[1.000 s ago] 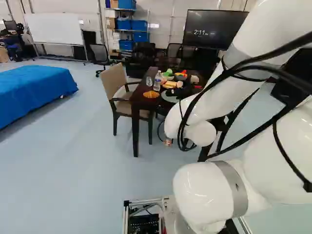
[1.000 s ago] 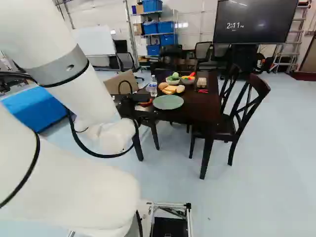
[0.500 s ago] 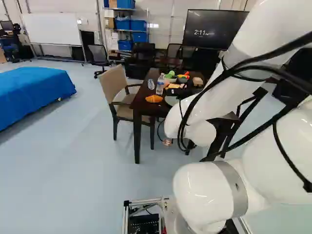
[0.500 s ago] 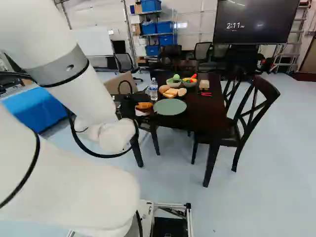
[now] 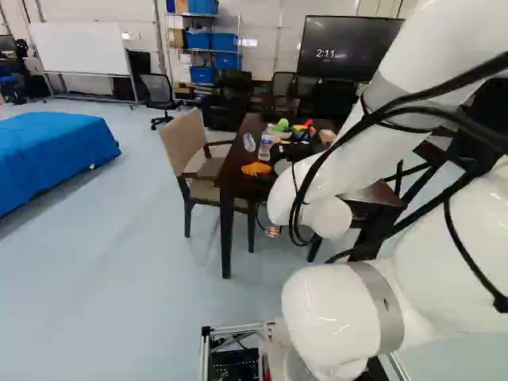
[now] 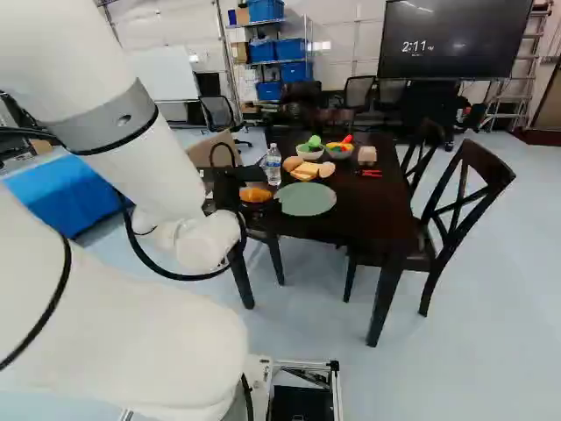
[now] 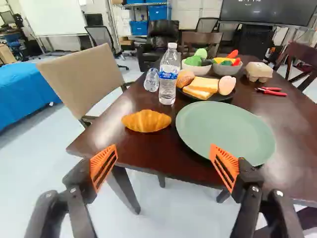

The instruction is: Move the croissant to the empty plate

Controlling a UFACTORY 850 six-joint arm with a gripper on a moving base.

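Pincer (image 6: 230,188) apart; croissant (image 7: 147,121) at its eleven o'clock, green plate (image 7: 225,130) at croissant's three. Base has moved: table (image 7: 148,150) nearer than before.

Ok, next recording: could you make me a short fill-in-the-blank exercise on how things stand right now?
The croissant lies on the table beside an empty plate that is ____ in colour.
The gripper is ____, not shut.
The water bottle with the blue label has a ____ cap.
The number of bowls on the table is ____.
Missing words: green; open; white; two.
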